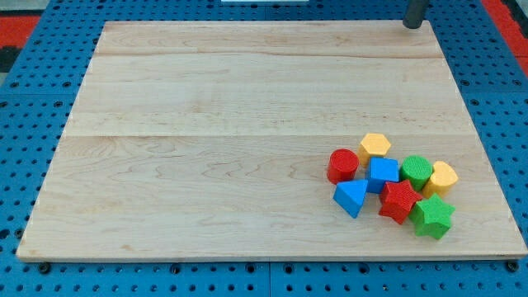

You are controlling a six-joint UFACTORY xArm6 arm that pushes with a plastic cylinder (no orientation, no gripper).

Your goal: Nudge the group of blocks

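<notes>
A tight group of blocks lies at the lower right of the wooden board (206,124). It holds a red cylinder (342,165), a yellow hexagon (375,145), a blue cube (382,174), a green cylinder (417,172), a yellow block (441,177), a blue triangle (351,197), a red star (399,200) and a green star (432,217). My tip (412,25) is at the view's top right, near the board's top edge, far above the group and apart from every block.
The board rests on a blue perforated table (33,124). A red surface (21,29) shows at the top left and top right corners.
</notes>
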